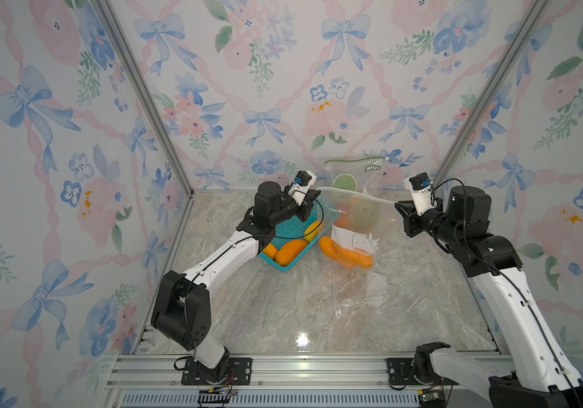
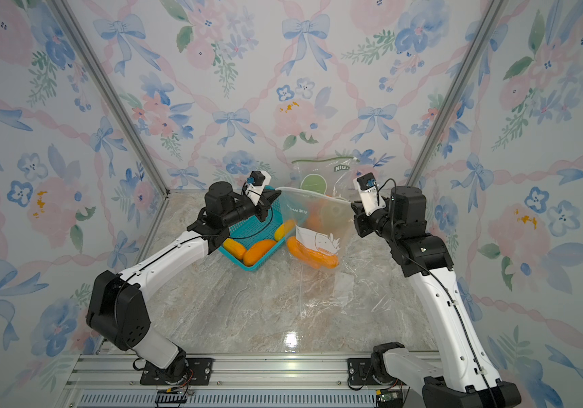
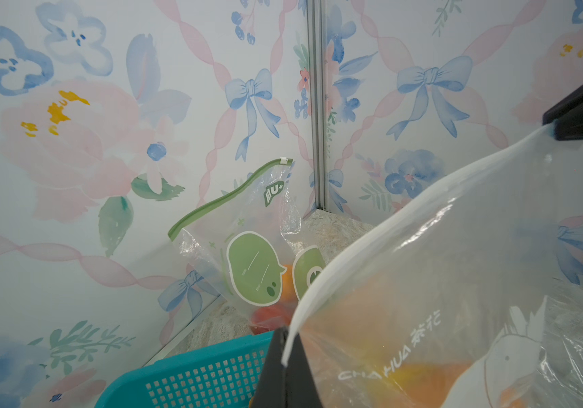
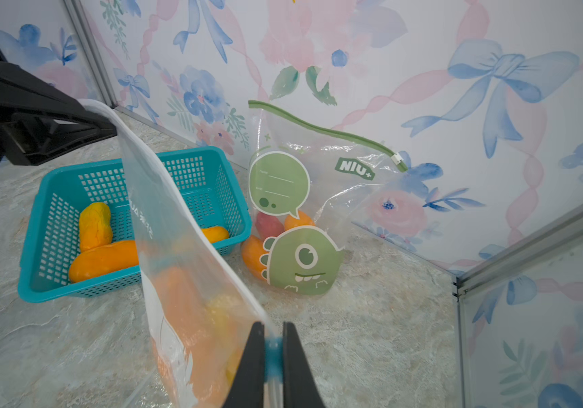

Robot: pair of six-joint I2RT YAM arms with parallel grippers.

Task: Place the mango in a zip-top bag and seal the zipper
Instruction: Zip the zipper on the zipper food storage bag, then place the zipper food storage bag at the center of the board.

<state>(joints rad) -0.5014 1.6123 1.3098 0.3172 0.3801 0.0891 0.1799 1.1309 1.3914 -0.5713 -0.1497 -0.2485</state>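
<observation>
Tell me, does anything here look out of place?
Only a little: crumpled clear plastic lies loose on the table in front of the zip-top bag, and a green-zippered bag slumps against the back wall.

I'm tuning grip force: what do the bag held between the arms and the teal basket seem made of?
Held bag: thin soft plastic film, frosted-clear; the mango shows through it and it creases.
Teal basket: probably rigid moulded plastic, slightly glossy, with a grid of holes in its walls.
</observation>
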